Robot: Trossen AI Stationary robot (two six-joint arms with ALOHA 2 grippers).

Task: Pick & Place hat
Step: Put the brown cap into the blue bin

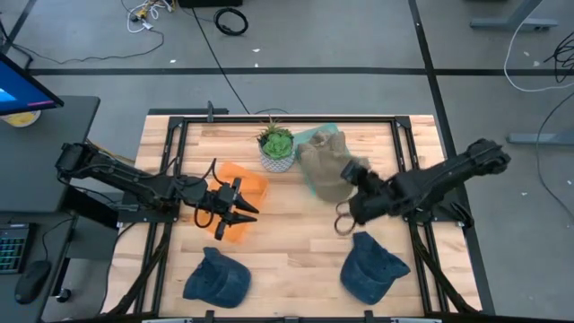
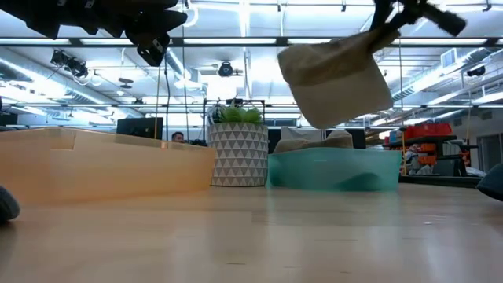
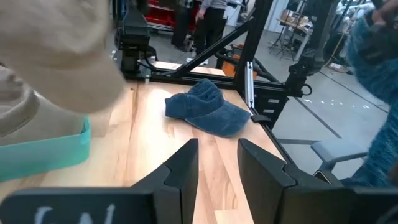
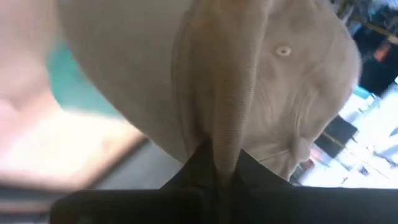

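Observation:
A tan hat hangs from my right gripper, which is shut on it above the teal bin at the table's far middle. In the low view the tan hat is clear of the teal bin. It fills the right wrist view. My left gripper is open and empty above the orange bin. Two blue hats lie crown up on the table near its front edge, one on the left and one on the right. My right gripper pinches a bunched fold of the tan hat's cloth between its two fingers, several layers by the look of it. It comes from the table's right side. The hat is lifted clear and hangs tilted below and beyond the fingers.
A potted plant stands between the two bins at the far side. More tan cloth shows inside the teal bin. Bare wood lies in the table's middle between the bins and the blue hats. Black frame rails run along the table's edges.

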